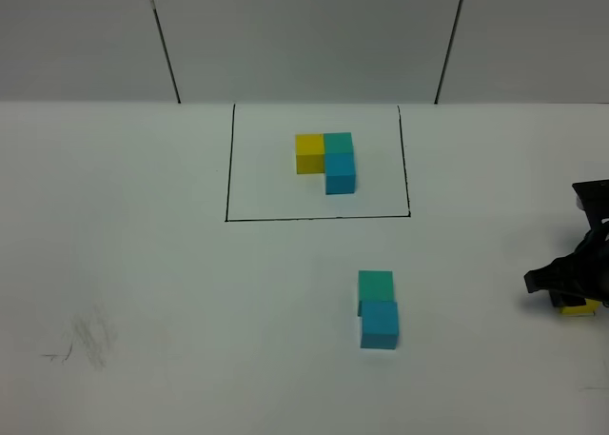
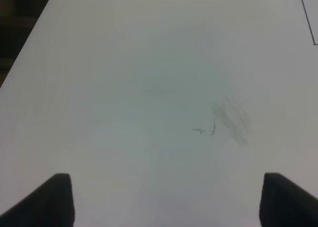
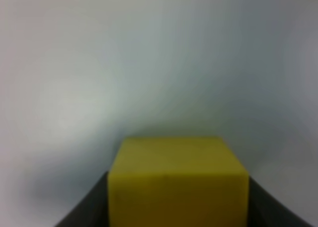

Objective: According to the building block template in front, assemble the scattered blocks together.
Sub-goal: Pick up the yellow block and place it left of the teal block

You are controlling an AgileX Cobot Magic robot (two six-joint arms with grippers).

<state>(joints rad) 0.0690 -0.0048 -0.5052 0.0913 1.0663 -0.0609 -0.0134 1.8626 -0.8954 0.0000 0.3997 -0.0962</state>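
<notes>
The left jaws stand wide open over bare bench [image 2: 149, 88] with nothing between them. The right jaws are closed on the loose yellow cube [image 3: 178, 185], one against each of two opposite sides. The wrist view is blurred, so the firmness of the hold cannot be judged. In the high view this cube sits at the 3 o'clock edge of the bench under the right arm [image 1: 571, 275]; whether it is off the surface cannot be told. Well apart, toward 9 o'clock of it, the loose blue cube [image 1: 379, 324] touches the loose teal cube [image 1: 376, 287], which lies at its 12 o'clock. Farther back, inside the black outline [image 1: 228, 168], the template [image 1: 326, 161] shows yellow at 9 o'clock of teal and blue at 6 o'clock of teal. The step in hand therefore appears to be seating yellow at 9 o'clock of the loose teal cube. Lift it high enough to pass over the pair and descend on the far side. Square the faces, bring it flush without nudging teal, and release only once it rests flat.
</notes>
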